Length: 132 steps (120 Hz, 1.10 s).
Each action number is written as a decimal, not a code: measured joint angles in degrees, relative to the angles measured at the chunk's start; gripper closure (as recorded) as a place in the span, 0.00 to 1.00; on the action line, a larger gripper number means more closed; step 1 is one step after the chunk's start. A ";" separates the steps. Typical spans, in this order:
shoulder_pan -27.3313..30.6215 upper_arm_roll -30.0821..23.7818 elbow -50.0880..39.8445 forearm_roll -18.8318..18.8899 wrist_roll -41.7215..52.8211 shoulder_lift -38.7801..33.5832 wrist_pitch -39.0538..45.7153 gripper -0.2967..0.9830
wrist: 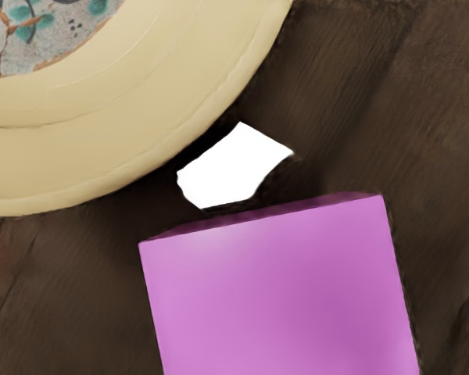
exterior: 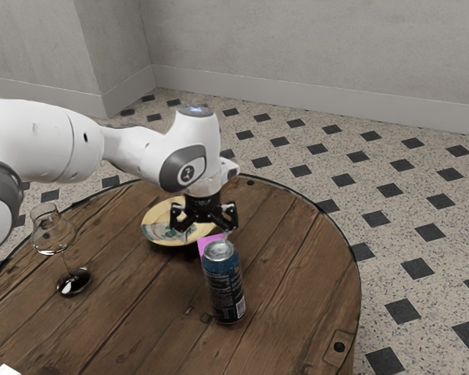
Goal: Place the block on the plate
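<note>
My gripper (exterior: 204, 229) is open, its two fingers wide apart above the pink block (exterior: 209, 243), beside the plate. The block is partly hidden behind the can. A yellow-rimmed plate (exterior: 158, 213) with a patterned centre lies on the table, partly covered by the gripper. In the wrist view the block (wrist: 281, 293) looms large under my hand, its flat top facing the camera. The curved cream rim of the plate (wrist: 180, 129) is near it, with dark wood between the two.
A dark blue can (exterior: 225, 285) stands upright close to the block. The stemmed glass (exterior: 55, 238) stands toward the exterior view's left on the round wooden table (exterior: 156, 312). A small white patch (wrist: 230, 168) shows between plate and block; I cannot tell what it is.
</note>
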 joint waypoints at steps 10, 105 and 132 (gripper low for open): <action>0.00 0.38 0.02 0.11 -2.91 1.11 1.89 0.23; -0.62 0.49 -1.52 -0.48 -17.37 4.26 5.85 0.36; -0.72 0.54 -1.54 0.04 -19.04 2.77 5.47 0.44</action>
